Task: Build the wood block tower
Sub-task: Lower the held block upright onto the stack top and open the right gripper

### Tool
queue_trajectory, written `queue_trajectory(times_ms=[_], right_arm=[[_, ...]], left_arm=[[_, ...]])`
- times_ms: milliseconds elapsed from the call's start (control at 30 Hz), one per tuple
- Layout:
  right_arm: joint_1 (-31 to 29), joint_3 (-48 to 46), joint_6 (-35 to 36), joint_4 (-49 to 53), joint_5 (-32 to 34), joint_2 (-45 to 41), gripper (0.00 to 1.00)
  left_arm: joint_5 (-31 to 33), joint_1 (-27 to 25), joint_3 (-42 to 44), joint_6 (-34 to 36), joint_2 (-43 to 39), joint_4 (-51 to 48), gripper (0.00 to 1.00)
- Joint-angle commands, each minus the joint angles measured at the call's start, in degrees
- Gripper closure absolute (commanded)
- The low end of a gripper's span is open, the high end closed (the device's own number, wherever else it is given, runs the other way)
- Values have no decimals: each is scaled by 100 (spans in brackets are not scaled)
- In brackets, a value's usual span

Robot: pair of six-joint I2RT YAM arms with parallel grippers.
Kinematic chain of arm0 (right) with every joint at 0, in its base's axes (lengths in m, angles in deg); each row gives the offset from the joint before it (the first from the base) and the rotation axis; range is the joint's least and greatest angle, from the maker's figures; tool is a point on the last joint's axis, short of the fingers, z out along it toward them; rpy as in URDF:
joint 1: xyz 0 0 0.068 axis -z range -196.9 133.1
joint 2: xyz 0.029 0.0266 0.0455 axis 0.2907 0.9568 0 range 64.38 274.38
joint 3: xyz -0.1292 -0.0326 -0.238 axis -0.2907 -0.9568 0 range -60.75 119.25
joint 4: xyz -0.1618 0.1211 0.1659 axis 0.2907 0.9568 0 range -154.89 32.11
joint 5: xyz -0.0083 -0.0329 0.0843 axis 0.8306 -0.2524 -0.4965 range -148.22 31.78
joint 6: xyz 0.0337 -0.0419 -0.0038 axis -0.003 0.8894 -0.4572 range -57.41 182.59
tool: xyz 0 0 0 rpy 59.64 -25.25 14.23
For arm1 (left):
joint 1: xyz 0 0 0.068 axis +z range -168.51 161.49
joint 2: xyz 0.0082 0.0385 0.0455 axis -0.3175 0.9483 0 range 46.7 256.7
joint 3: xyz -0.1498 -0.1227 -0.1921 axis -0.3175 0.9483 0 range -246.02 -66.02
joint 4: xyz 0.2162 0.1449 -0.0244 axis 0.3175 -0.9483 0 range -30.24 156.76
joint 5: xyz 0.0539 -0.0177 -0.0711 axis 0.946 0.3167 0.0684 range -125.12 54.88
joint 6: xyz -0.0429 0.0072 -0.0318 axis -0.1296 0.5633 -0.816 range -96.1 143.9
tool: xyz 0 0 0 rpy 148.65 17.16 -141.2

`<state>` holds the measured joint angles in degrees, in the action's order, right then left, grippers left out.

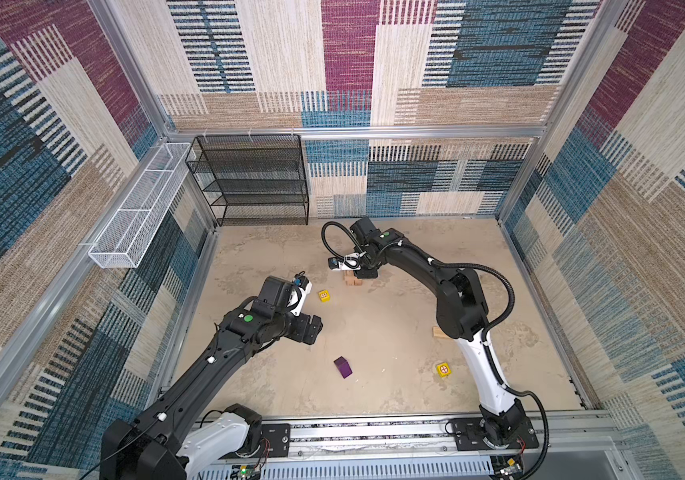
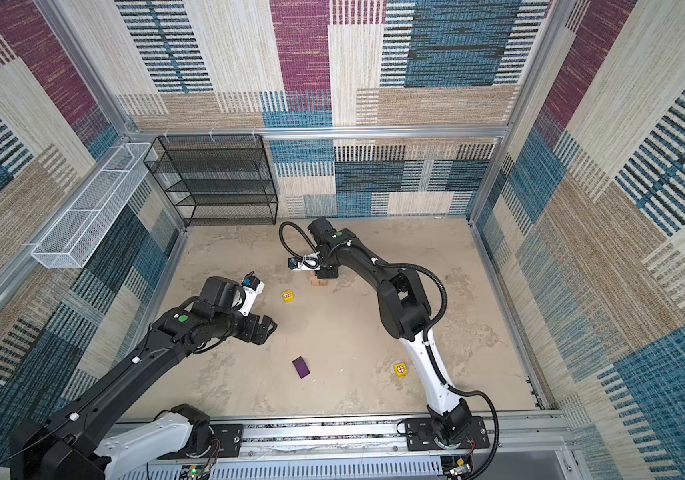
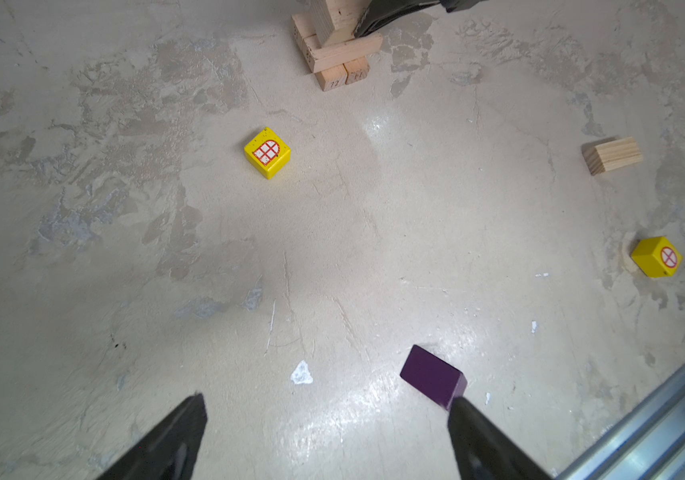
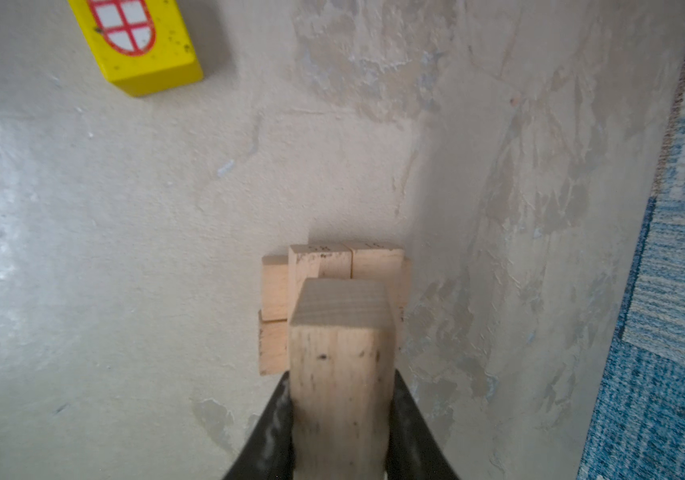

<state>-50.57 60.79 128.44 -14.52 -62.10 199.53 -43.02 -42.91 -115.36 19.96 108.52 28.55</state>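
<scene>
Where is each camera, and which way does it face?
Both top views: high above the front rail, looking down on the beige tabletop; left arm and right arm show.
Left wrist: table's left, facing the stack of tan wooden bricks; open left gripper shows.
Right wrist: above that stack, looking down; right gripper shut on a tan wooden brick.
All share the yellow window-print cube.

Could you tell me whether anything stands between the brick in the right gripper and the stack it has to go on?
Nothing visible does. The right gripper holds the brick directly over the stack, with no other block between them; the yellow cube lies off to the side.
</scene>
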Motion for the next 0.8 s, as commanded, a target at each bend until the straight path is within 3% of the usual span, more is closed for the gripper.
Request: queue_trajectory(times_ms=[0,233,467,600,633,767], right_arm=[[-22,45,27,-192,84,33,88],[-28,2,-34,-228,137,30,80],[-26,35,-111,-235,120,32,57],[-26,90,-129,-219,94,21,51],[-29,90,-133,-211,106,13,44],[-28,177,-197,-190,55,-46,43]], left_arm=[[-53,7,-19,42,-29,71,4],[-54,6,-5,43,-40,65,4],[-54,6,-1,43,-47,67,4],[-56,8,4,47,-48,63,4],[-61,7,4,52,-53,69,4],[-49,10,-1,60,-64,65,4]])
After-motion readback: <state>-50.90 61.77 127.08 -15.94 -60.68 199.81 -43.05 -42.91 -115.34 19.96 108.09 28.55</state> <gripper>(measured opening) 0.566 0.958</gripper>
